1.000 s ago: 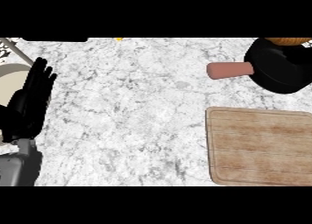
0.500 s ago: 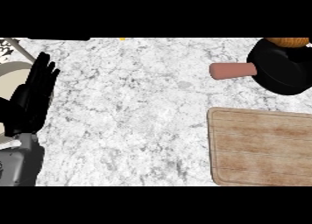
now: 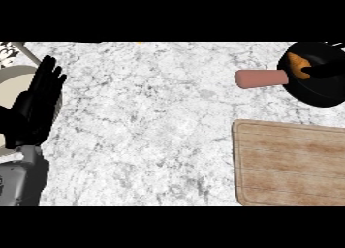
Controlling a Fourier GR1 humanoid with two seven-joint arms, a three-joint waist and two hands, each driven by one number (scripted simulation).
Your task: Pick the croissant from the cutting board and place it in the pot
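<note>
Black pot (image 3: pixel 325 87) sits at the upper right of the frame, w/ a pink handle (image 3: pixel 262 78) sticking out to its left. Inside it lies the orange-brown croissant (image 3: pixel 298 65), by the pot's left wall. Dark fingers of the right hand (image 3: pixel 325 70) reach in from the right edge, touching the croissant (can't tell if they're curled or straight). Wooden cutting board (image 3: pixel 295 165) fills the lower right. Left hand (image 3: pixel 38 102) rests at the left edge, fingers straight and up. Marble counter (image 3: pixel 147 121) lies under all.

Pot (image 3: pixel 325 87) cut by right edge; right hand (image 3: pixel 325 71) mostly hidden.
</note>
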